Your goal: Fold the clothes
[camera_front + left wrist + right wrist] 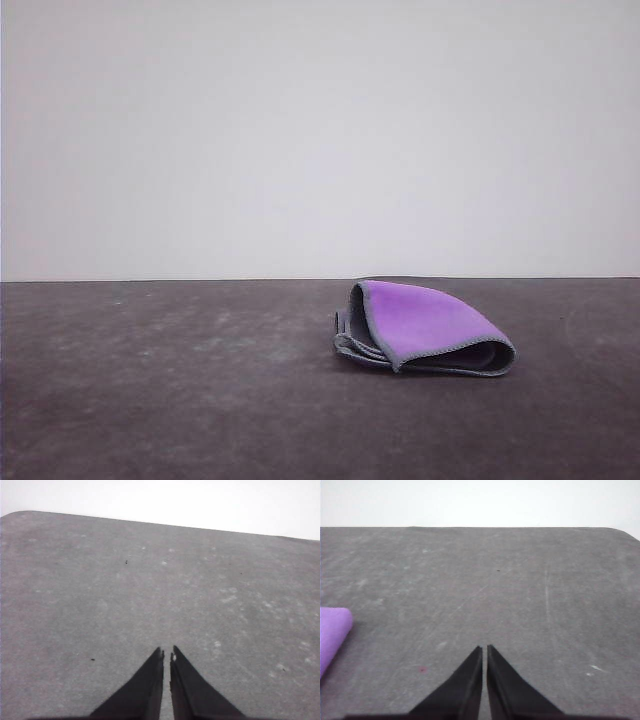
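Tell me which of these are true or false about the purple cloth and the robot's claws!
1. The cloth is folded over, purple side up. True.
2. The left claw is gripping the cloth. False: it is shut on nothing, above bare table.
3. The right claw is wide open. False: its fingers are closed together.
4. In the front view, the cloth lies right of the middle. True.
5. The cloth has yellow edging. False: the edging is grey.

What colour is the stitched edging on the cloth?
Grey, running round the purple upper face of the cloth; it shows best in the front view.
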Robot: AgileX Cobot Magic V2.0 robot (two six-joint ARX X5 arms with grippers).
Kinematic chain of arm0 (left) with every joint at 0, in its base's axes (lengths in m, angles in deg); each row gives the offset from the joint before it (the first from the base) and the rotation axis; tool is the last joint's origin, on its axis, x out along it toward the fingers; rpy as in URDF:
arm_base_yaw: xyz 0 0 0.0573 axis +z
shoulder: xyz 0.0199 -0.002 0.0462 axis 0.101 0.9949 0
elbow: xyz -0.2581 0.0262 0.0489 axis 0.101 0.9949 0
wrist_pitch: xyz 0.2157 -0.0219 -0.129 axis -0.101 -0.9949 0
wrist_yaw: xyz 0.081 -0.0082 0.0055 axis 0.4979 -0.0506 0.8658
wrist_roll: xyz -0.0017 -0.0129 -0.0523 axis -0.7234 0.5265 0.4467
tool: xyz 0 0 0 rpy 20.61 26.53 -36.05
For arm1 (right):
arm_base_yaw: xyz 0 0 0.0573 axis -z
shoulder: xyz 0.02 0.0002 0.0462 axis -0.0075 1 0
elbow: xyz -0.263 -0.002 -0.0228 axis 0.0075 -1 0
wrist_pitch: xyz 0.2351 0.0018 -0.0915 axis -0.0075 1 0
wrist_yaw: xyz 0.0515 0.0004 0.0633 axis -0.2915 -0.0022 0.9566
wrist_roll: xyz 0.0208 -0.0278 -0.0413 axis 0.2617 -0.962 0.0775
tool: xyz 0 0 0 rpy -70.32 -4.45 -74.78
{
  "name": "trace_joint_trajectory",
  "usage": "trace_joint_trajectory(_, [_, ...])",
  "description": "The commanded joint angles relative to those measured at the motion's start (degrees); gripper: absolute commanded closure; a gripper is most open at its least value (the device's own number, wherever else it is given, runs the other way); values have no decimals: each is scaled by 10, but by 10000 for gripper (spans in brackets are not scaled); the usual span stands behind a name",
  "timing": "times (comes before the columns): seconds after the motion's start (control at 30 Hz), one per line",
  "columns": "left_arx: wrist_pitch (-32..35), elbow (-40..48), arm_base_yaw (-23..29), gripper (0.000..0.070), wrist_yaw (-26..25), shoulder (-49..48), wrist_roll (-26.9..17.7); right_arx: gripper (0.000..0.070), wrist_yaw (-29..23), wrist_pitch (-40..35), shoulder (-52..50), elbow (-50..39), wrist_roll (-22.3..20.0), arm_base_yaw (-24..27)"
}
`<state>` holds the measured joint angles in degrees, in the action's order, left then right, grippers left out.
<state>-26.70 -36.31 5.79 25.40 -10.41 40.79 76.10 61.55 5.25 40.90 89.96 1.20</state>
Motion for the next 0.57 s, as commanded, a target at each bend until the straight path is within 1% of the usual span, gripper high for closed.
trace_joint_trajectory(0.0, [-19,4,0,688,3,0,-4,690,-1,-6,-1,-2,6,2])
trace_joint_trajectory(0.53, [-19,4,0,688,3,-1,-4,690,-1,-6,-1,-2,6,3])
